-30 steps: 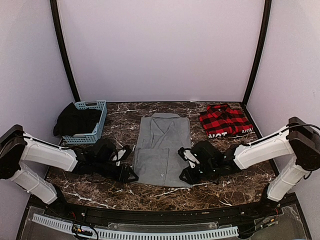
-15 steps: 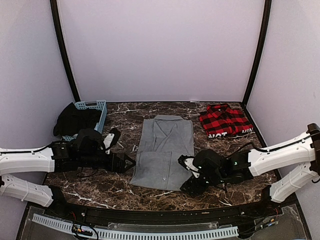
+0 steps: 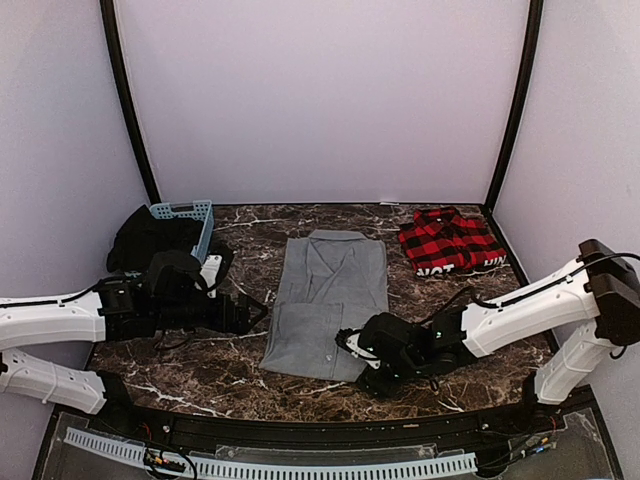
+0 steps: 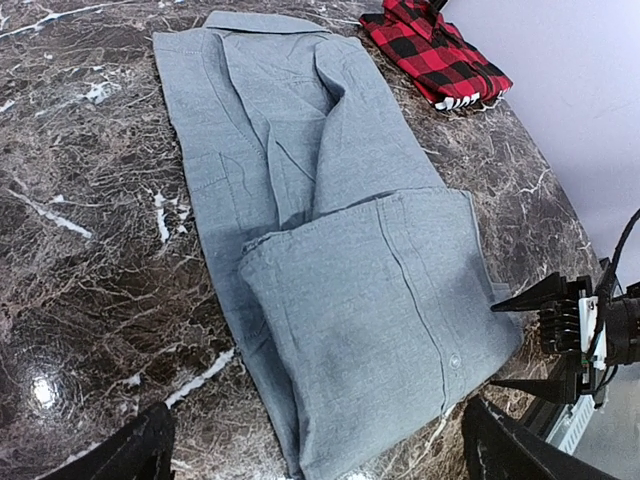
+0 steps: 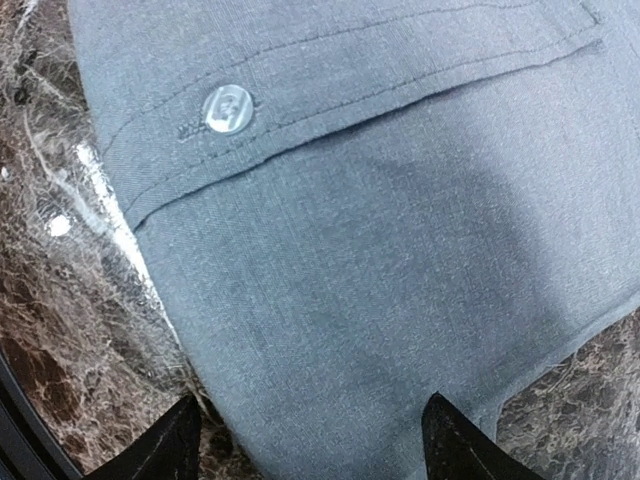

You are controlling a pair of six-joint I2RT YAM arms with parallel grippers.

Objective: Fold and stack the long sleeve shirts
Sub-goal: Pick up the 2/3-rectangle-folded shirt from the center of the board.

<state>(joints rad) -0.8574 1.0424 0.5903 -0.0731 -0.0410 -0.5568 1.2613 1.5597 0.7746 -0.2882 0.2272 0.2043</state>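
Roughly halfway, I'd say. The plaid shirt (image 3: 450, 242) sits in a compact fold at the far right corner of the table (image 3: 200, 372), white lettering on its near edge; it looks done.

The grey shirt (image 3: 328, 300) lies mid-table as a long strip, collar toward the far edge and hem end folded up over the middle. The fold isn't clean: in the left wrist view the under layer pokes out past the top layer along the left side. The button placket faces up at the near right corner.

Left to do, by my read: at least one more fold on the grey, then stack one shirt on the other.

- Left gripper (image 3: 255, 310): jaws wide apart, holding nothing, just beside the grey shirt's left edge.
- Right gripper (image 3: 357, 358): jaws also spread, at the shirt's near right corner, fingers over the cloth but pinching nothing.

A blue basket (image 3: 180, 210) with dark cloth (image 3: 150, 240) in it sits at the far left corner, well apart from the shirts. Nothing lies between the grey and the plaid. The only real obstruction is the arms themselves, low at both sides of the grey.
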